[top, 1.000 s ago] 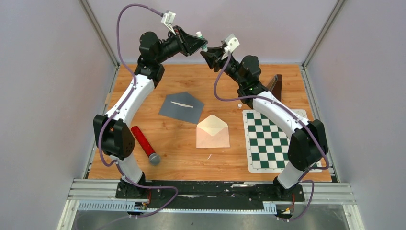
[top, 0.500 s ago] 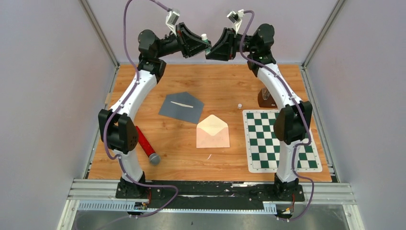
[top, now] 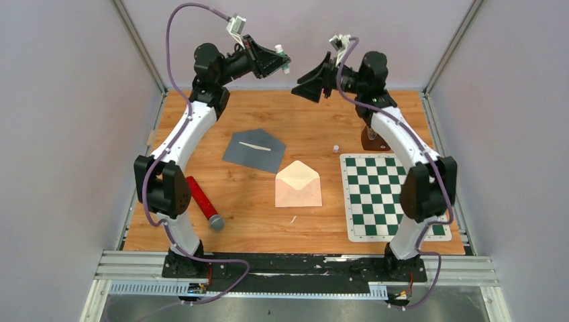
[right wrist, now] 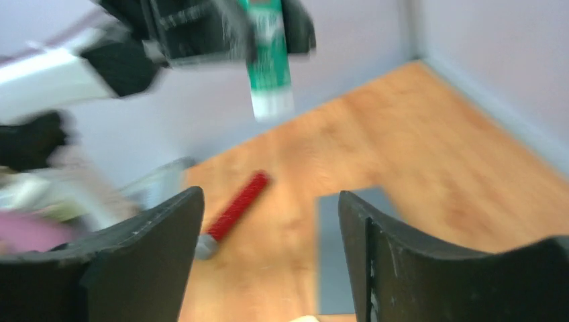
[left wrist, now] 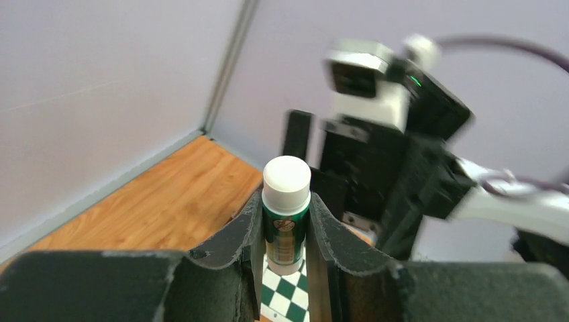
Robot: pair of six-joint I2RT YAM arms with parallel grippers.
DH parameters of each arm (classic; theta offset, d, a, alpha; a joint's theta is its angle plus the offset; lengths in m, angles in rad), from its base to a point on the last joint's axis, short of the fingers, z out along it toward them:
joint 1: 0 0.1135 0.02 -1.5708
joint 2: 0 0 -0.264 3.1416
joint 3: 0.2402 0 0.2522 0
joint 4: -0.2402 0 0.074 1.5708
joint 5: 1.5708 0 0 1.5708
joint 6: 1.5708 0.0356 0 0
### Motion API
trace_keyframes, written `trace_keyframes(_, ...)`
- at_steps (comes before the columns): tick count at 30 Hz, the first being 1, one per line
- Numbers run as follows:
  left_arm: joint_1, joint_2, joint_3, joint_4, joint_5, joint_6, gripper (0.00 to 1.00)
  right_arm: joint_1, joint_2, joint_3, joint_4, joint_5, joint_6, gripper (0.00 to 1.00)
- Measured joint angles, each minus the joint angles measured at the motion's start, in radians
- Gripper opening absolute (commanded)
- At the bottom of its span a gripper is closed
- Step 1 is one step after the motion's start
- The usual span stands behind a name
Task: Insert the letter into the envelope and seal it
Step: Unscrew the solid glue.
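A cream envelope (top: pixel 298 186) lies mid-table with its flap open. The letter is out of view; whether it is inside I cannot tell. High over the far edge, my left gripper (top: pixel 280 59) is shut on a green glue stick (left wrist: pixel 286 221), its white cap (left wrist: pixel 286 180) pointing up. The stick (right wrist: pixel 268 54) also shows blurred at the top of the right wrist view. My right gripper (top: pixel 300 85) hangs just right of the stick, facing it, a small gap between them. Its jaws (right wrist: pixel 268 201) stand wide open with nothing in them.
A grey envelope (top: pixel 253 149) with a pale strip on it lies left of the cream one. A red cylinder (top: pixel 203 201) rests near the left arm. A green checkered mat (top: pixel 386 198) covers the right side, with a brown object (top: pixel 373 138) and a small white piece (top: pixel 335 147) behind it.
My right gripper was closed at the tip of the glue stick; it has opened and drawn back to the right. The left gripper still holds the stick and has shifted slightly.
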Motion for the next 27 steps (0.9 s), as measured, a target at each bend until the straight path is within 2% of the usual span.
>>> trace_keyframes(1,0.000,-0.009,-0.009,-0.024,-0.036,-0.001,0.00,0.008,-0.062,-0.092,-0.012,0.091,-0.087,0.97)
trace_keyframes(4,0.000,-0.033,-0.019,-0.100,-0.146,-0.014,0.00,0.089,-0.266,-0.392,0.048,0.398,-0.450,0.99)
trace_keyframes(5,0.000,-0.040,-0.019,-0.119,-0.174,-0.019,0.00,0.132,-0.304,-0.450,0.085,0.464,-0.545,0.96)
trace_keyframes(6,0.000,-0.047,-0.019,-0.137,-0.196,-0.024,0.00,0.184,-0.333,-0.492,0.121,0.534,-0.638,0.88)
trace_keyframes(8,0.000,-0.061,-0.019,-0.165,-0.231,-0.036,0.00,0.272,-0.344,-0.511,0.178,0.637,-0.757,0.75)
trace_keyframes(9,0.000,-0.069,-0.019,-0.177,-0.246,-0.042,0.00,0.299,-0.343,-0.511,0.200,0.678,-0.797,0.72)
trace_keyframes(16,-0.001,-0.086,-0.019,-0.209,-0.290,-0.058,0.00,0.319,-0.315,-0.481,0.319,0.922,-0.906,0.58)
trace_keyframes(27,-0.006,-0.086,-0.019,-0.214,-0.293,-0.070,0.00,0.317,-0.249,-0.393,0.315,0.988,-0.904,0.53)
